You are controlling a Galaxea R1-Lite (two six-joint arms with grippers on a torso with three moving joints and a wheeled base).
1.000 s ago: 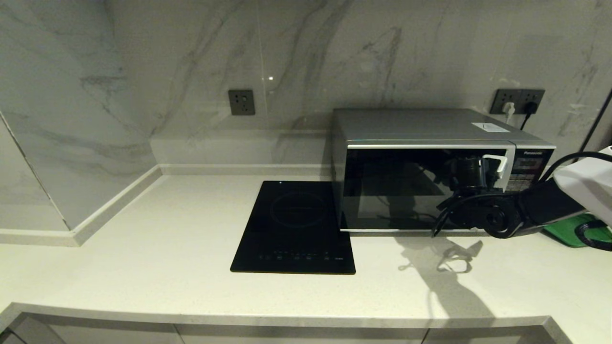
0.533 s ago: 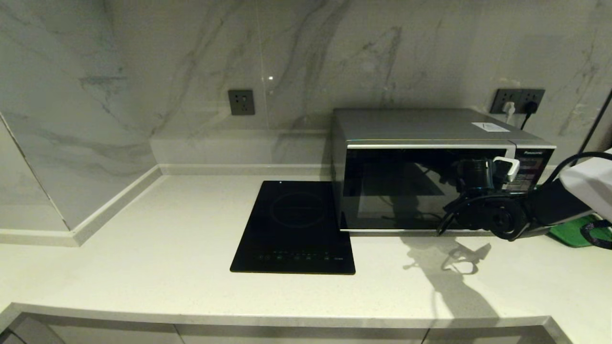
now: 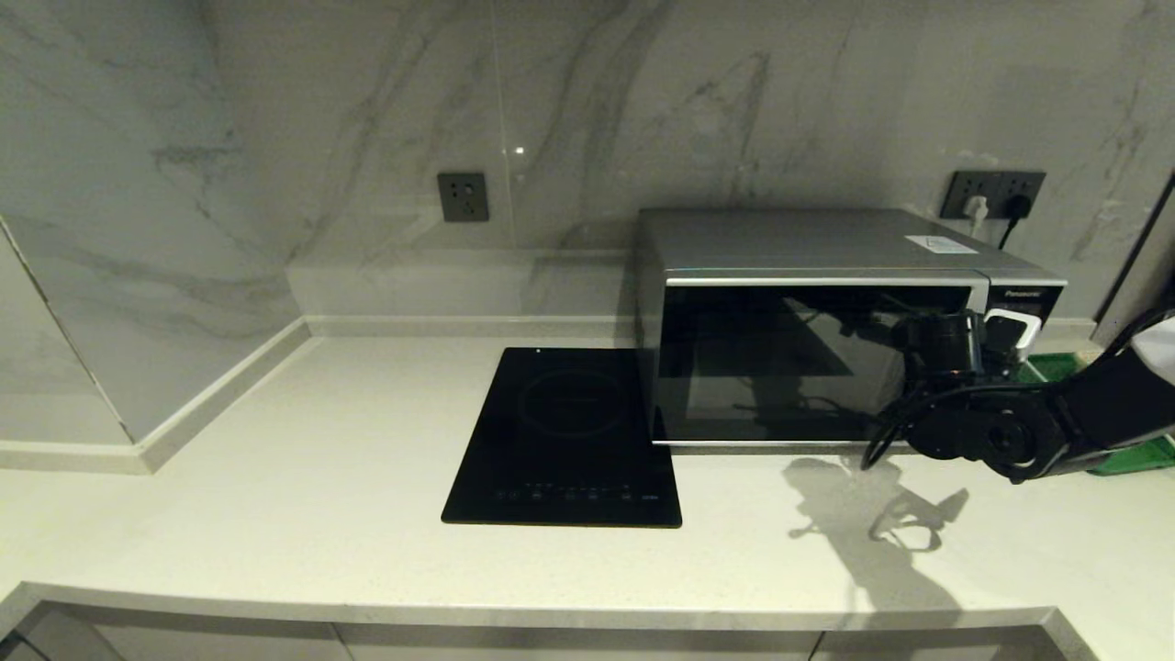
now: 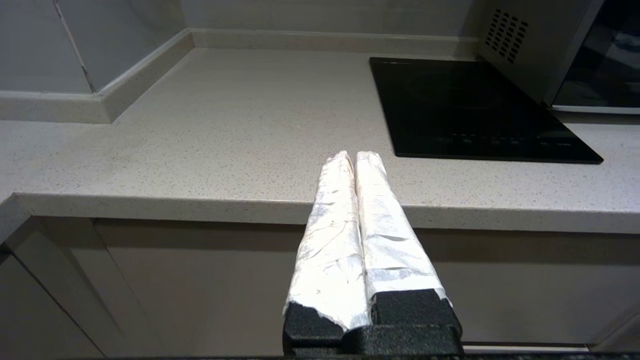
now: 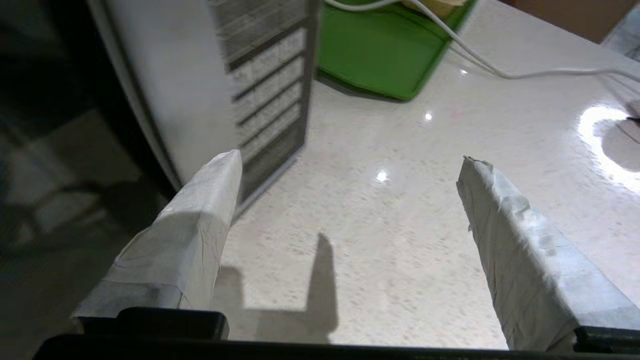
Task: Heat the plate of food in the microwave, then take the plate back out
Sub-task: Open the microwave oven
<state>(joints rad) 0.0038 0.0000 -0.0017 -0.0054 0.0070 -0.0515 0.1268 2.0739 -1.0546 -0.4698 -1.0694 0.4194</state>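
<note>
The silver microwave [image 3: 808, 248] stands at the back right of the counter with its dark glass door shut. The plate of food is out of view. My right gripper [image 3: 999, 341] hovers open just in front of the black button panel [image 3: 1019, 317], at the microwave's right end. In the right wrist view the gripper [image 5: 350, 157] has nothing between its taped fingers; one fingertip [image 5: 225, 165] lies beside the panel [image 5: 265, 100], with bare counter beneath. My left gripper [image 4: 355, 155] is parked shut and empty higher than the counter's front edge.
A flat black induction cooktop [image 3: 569, 436] lies left of the microwave. A green tray [image 3: 1134, 454] sits to the microwave's right, also seen as a green tray [image 5: 380, 50] with a white cable [image 5: 500, 72] trailing past it. Wall sockets [image 3: 996, 193] are behind.
My right gripper has slid rightward, from the right edge of the door to the front of the button panel. The left arm has not moved.
</note>
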